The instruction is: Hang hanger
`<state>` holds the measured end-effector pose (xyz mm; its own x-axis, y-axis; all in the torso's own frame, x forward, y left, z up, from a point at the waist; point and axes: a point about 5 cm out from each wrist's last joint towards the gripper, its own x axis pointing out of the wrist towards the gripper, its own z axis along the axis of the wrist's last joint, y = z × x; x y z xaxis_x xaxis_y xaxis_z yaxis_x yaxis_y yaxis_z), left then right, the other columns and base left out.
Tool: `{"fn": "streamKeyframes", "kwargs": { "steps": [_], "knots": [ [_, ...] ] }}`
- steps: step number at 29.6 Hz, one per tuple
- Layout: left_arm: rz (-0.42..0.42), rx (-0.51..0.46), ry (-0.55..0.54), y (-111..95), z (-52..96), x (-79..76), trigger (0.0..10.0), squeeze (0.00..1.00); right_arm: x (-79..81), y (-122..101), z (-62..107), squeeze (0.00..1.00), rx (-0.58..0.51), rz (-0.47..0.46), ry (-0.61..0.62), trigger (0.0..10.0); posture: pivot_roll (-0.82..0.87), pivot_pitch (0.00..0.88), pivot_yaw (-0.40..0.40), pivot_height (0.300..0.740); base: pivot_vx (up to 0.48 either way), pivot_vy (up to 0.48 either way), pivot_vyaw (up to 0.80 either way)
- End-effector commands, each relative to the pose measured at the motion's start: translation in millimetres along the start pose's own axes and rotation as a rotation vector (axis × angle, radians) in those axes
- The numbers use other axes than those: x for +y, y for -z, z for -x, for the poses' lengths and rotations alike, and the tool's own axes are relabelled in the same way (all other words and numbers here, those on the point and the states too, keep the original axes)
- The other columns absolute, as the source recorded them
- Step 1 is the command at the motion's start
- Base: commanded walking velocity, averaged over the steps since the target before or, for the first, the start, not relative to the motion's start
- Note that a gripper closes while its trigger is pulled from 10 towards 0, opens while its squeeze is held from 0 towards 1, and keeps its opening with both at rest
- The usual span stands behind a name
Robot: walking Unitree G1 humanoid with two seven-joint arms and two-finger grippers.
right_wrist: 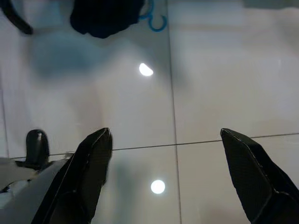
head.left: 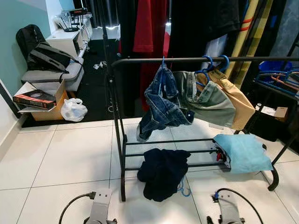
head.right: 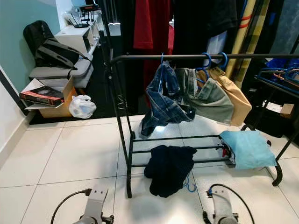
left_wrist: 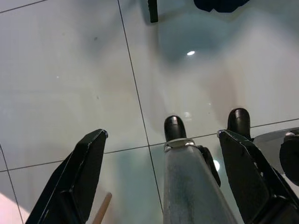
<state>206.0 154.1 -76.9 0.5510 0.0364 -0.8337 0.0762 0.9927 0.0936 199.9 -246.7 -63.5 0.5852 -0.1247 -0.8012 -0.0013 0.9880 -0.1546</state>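
A black clothes rack (head.left: 140, 60) stands on the white tile floor ahead of me. On its top rail hang blue jeans (head.left: 161, 105), grey-green shorts (head.left: 212, 100) and a tan garment (head.left: 238, 100), all on blue hangers. A dark navy garment (head.left: 161, 170) droops from the rack's lower shelf onto the floor, and its blue hanger hook (head.left: 185, 190) pokes out beside it. In the wrist views, my left gripper (left_wrist: 162, 134) and right gripper (right_wrist: 165, 132) both hang open and empty above bare tiles, short of the rack. The hanger hook (right_wrist: 156, 23) lies ahead of the right gripper.
A light blue cloth (head.left: 243, 151) lies on the lower shelf's right end. A second rack (head.left: 280, 79) with blue hangers stands at the right. At the left are a white plastic bag (head.left: 74, 110), a cardboard box with a book (head.left: 39, 100) and a chair with a backpack (head.left: 49, 58).
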Motion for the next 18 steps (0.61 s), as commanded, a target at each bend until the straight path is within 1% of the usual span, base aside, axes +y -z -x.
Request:
{"fn": "streamKeyframes", "kwargs": {
  "steps": [1, 7, 18],
  "knots": [
    [-0.026, 0.008, -0.015, 0.2, -0.1, 7.0, 10.0, 0.00, 1.2, -3.0, -0.7, 0.00, -0.002, -0.009, 0.002, 10.0, 0.01, 0.000, 0.028, 0.740, 0.000, 0.000, 0.00],
    [-0.042, 0.006, -0.017, -2.5, -0.4, 7.4, 10.0, 0.00, 2.6, -5.1, -1.2, 0.00, -0.004, 0.003, -0.002, 10.0, 0.01, 0.000, 0.026, 0.740, 0.000, 0.000, 0.00],
    [-0.052, 0.006, -0.012, -2.9, -0.4, 5.9, 10.0, 0.00, -0.6, -6.5, -0.9, 0.00, -0.004, 0.013, 0.000, 10.0, 0.02, 0.000, 0.017, 0.740, 0.000, 0.000, 0.00]
  ]
}}
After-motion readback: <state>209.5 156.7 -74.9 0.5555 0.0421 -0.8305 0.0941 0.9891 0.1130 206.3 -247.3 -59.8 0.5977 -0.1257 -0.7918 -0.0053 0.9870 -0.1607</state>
